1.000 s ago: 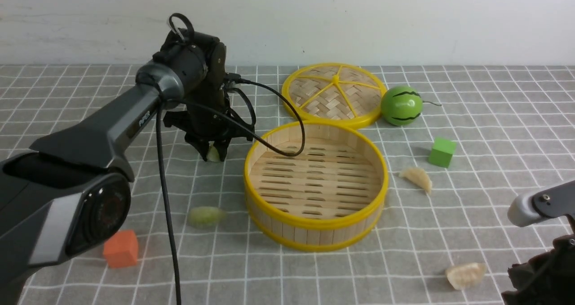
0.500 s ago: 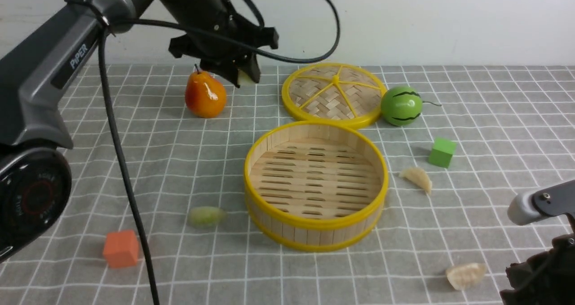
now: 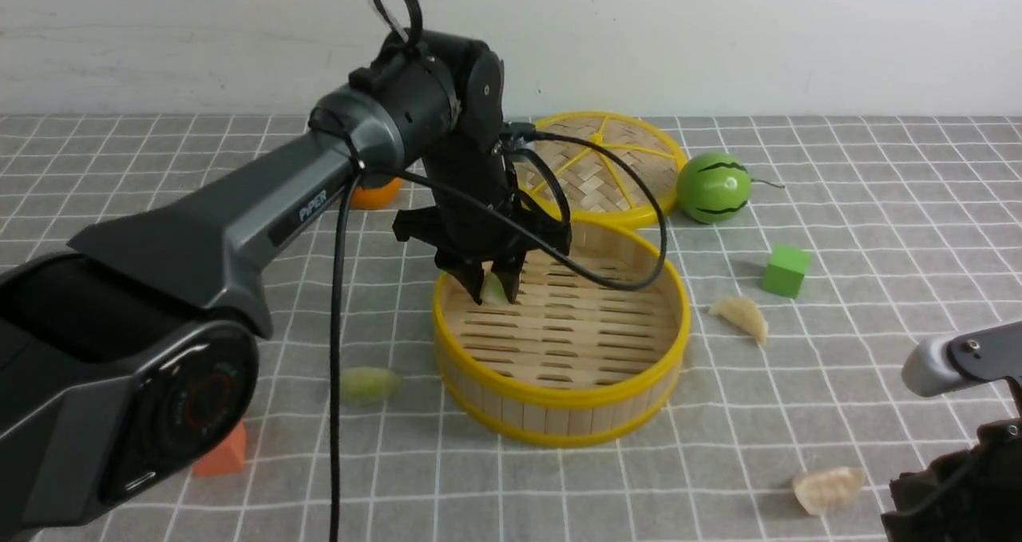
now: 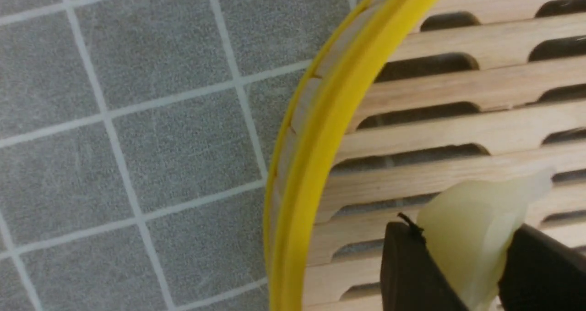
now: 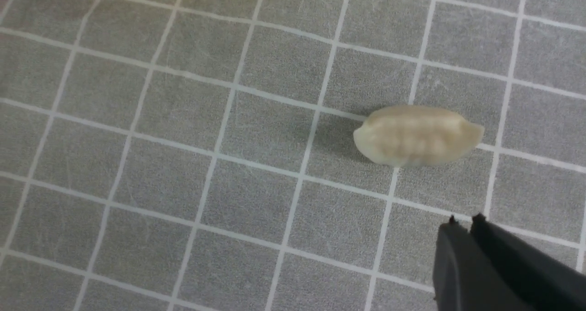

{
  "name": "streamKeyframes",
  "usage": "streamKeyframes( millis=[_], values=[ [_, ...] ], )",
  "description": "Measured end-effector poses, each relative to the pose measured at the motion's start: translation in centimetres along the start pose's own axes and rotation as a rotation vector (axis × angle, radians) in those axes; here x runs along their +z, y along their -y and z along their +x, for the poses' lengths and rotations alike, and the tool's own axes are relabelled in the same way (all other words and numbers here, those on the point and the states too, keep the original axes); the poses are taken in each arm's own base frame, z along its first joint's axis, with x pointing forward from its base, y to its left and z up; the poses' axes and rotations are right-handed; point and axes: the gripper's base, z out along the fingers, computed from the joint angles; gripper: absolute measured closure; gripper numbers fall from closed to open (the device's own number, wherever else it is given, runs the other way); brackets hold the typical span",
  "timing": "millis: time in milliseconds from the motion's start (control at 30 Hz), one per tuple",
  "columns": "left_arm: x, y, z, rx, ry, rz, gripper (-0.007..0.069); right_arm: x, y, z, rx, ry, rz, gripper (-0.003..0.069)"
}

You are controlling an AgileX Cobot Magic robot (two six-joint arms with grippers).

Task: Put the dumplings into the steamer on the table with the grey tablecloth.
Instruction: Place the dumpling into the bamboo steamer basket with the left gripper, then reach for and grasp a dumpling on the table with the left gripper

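L gripper (image 3: pixel 495 281), up by the pear (image 3: pixel 377 195) 0.5 s ago, now hangs in the steamer (image 3: pixel 559 400) clamped on a green dumpling (image 3: pixel 493 290), so 1st drop looks imminent; R gripper (image 5: pixel 464 219) closed, empty.

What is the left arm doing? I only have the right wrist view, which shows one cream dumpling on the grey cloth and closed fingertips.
Observer: The left gripper is shut on a pale green dumpling, held over the slats just inside the rim of the steamer.
Operator: Does anything lie in the steamer?
Observer: No. In the front view its floor is bare apart from that held one.
Operator: How many wait outside?
Observer: Three on the grey cloth: a second green dumpling left of the steamer, a cream dumpling near the green cube, and the near cream dumpling by the right arm.
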Motion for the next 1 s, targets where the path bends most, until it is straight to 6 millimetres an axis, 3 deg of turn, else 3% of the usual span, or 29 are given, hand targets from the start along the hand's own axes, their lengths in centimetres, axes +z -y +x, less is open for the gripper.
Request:
streamKeyframes(
  millis=[67, 200, 333, 367, 567, 633, 700, 800, 900, 1000],
  values=[
    [0.4, -0.1, 0.0, 0.002, -0.007, -0.008, 0.0339, 0.0, -0.1, 0.0, 0.011, 0.0, -0.007, 0.0619],
    [0.5, -0.2, -0.2, 0.005, 0.007, -0.025, 0.0177, 0.0, -0.2, 0.0, 0.017, 0.001, -0.021, 0.0618],
    [-2.6, -0.1, -0.9, 0.009, 0.078, -0.035, 0.0111, 0.0, -0.3, 0.0, 0.025, 0.002, -0.028, 0.0617],
    [-3.9, -0.1, -1.0, 0.012, 0.1, -0.034, 0.0106, 0.0, -0.3, -0.1, 0.028, 0.003, -0.029, 0.0617],
    [-17.8, 0.0, 0.1, 0.071, 0.354, 0.014, 0.0103, -0.1, -0.4, -0.1, 0.049, 0.004, -0.041, 0.0617],
    [-20.7, -0.2, 1.3, 0.088, 0.393, 0.02, 0.0103, -0.1, -0.4, -0.1, 0.054, 0.005, -0.044, 0.0617],
    [-22.2, -0.7, 3.0, 0.124, 0.38, 0.009, 0.0103, -0.1, -0.5, -0.2, 0.065, 0.005, -0.05, 0.0617],
    [-19.5, -1.5, 5.6, 0.241, 0.229, -0.024, 0.0103, -0.1, -0.6, -0.1, 0.094, 0.002, -0.066, 0.0617],
    [-12.7, -2.7, 8.9, 0.425, -0.039, -0.054, 0.0103, -0.1, -0.8, -0.1, 0.088, 0.0, -0.082, 0.0617],
    [-7.1, -3.7, 11.1, 0.55, -0.165, -0.067, 0.0103, -0.1, -0.9, -0.1, 0.072, 0.0, -0.1, 0.0617]
  ],
)
